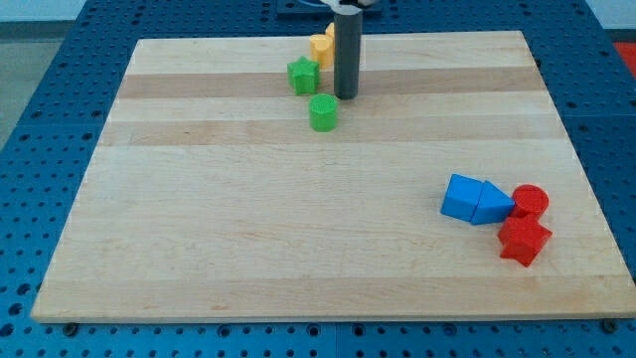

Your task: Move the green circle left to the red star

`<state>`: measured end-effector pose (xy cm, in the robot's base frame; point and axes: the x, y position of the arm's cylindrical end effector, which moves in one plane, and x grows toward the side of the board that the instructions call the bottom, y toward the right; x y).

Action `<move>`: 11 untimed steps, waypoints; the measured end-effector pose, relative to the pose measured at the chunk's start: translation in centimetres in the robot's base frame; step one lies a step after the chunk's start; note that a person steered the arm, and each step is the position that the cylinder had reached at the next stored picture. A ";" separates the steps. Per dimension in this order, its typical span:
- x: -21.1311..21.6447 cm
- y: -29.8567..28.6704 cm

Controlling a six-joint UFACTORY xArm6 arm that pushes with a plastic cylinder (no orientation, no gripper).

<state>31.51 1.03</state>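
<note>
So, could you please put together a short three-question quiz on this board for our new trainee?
1. True or false: my tip touches the red star.
2. Which block is nearest my tip? A) green circle B) blue cube C) red cylinder
3. Fill in: the red star lies toward the view's bottom ____.

Key: 1 false; 2 A; 3 right.

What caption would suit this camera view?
My tip sits just above-right of the green circle, far from the red star at lower right.
</note>
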 end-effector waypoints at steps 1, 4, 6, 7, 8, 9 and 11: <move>5.5 -1.6; 12.1 -0.6; 10.5 -6.3; 16.5 -5.5; 20.8 -4.5; 19.0 -5.2; 22.5 -3.4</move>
<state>54.01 -2.41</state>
